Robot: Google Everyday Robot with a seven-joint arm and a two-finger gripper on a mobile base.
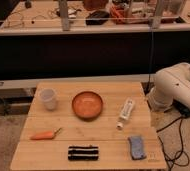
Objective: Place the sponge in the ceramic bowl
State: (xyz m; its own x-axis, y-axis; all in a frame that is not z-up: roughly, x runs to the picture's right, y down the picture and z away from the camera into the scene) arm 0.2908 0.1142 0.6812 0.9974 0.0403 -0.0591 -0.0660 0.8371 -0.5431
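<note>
Only the arm (pixel 175 85) shows; its claw is cut off at right, grip impossible to tell.

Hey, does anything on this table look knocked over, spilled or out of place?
Only the white bottle lies on its side, right of the ceramic bowl; nothing looks spilled. The tool is out of view; just the arm shows at far right.

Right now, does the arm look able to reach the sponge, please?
Probably yes: the sponge lies uncovered at the edge of the table nearest the arm, with nothing in the way. The gripper is out of view.
</note>
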